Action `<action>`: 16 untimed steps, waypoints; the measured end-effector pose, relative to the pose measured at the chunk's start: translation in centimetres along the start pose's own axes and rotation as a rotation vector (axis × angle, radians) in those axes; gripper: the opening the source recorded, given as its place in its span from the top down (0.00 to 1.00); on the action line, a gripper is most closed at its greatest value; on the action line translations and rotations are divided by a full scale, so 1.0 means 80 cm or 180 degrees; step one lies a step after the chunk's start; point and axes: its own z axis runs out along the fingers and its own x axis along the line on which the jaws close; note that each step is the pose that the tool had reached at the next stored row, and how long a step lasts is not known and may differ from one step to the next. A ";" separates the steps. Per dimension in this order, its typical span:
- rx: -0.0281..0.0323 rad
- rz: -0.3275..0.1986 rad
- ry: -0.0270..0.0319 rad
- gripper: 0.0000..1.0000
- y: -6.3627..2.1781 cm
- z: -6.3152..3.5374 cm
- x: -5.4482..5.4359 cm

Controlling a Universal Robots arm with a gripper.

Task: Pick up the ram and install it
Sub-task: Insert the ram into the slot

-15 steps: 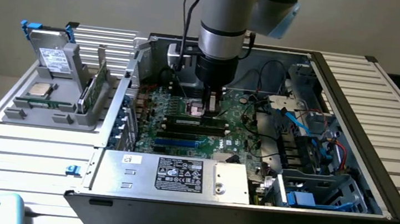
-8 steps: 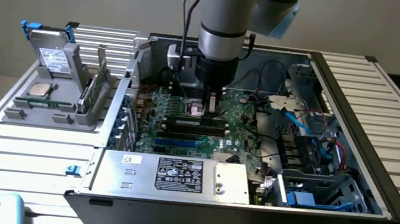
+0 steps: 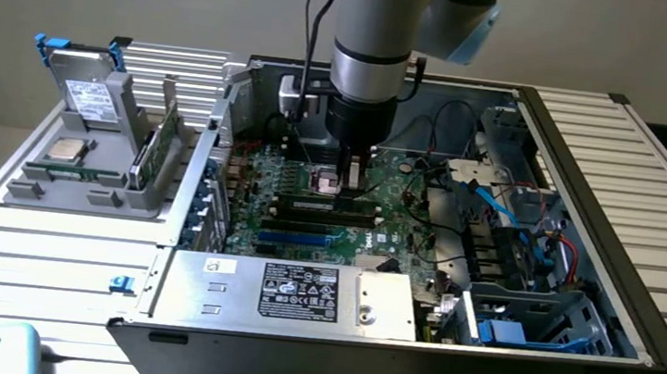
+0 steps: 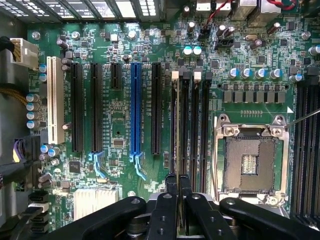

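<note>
My gripper (image 3: 343, 188) hangs inside the open computer case (image 3: 627, 227), just above the motherboard (image 4: 120, 125). Its fingers (image 4: 171, 187) stand pressed close together, shut on the top edge of the ram (image 3: 329, 207). The ram is a long dark strip that stands lengthwise in the black memory slots (image 4: 200, 130) beside the empty processor socket (image 4: 250, 162). In the wrist view the ram (image 4: 178, 130) shows edge-on as a thin line running away from the fingertips. How deep it sits in the slot I cannot tell.
A grey holder (image 3: 85, 189) at the exterior view's left carries a silver processor chip (image 3: 65, 149), a boxy drive (image 3: 89, 92) and a green board (image 3: 158, 145) on edge. Cables (image 3: 493, 204) and drive cages (image 3: 544, 312) crowd the case's right. The power supply (image 3: 297, 295) sits at the front.
</note>
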 end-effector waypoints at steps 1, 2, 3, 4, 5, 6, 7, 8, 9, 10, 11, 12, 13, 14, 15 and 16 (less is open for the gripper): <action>0.0000 0.0000 0.0000 0.87 0.000 0.000 0.000; 0.0000 0.0000 0.0000 0.87 0.000 0.000 0.000; 0.0000 0.0000 0.0000 0.87 0.000 0.000 0.000; 0.0000 0.0000 0.0000 0.87 0.000 0.000 0.000; 0.0000 0.0000 0.0000 0.87 0.000 0.000 0.000; 0.0000 0.0000 0.0000 0.87 0.000 0.000 0.000; 0.0000 0.0001 0.0000 0.87 0.000 0.000 0.000; 0.0000 0.0004 0.0000 0.87 0.000 0.000 0.000; 0.0000 0.0010 -0.0001 0.87 0.000 0.001 0.000; 0.0000 0.0018 -0.0001 0.87 0.000 0.001 0.000; -0.0001 0.0026 0.0000 0.87 0.000 0.001 0.000; -0.0001 0.0033 0.0000 0.87 0.000 0.001 0.000; -0.0001 0.0039 -0.0001 0.87 0.000 0.001 0.000; -0.0001 0.0040 -0.0001 0.87 0.000 0.001 0.000; -0.0001 0.0041 -0.0001 0.87 0.000 0.001 0.000; -0.0001 0.0041 -0.0002 0.87 0.000 0.001 0.000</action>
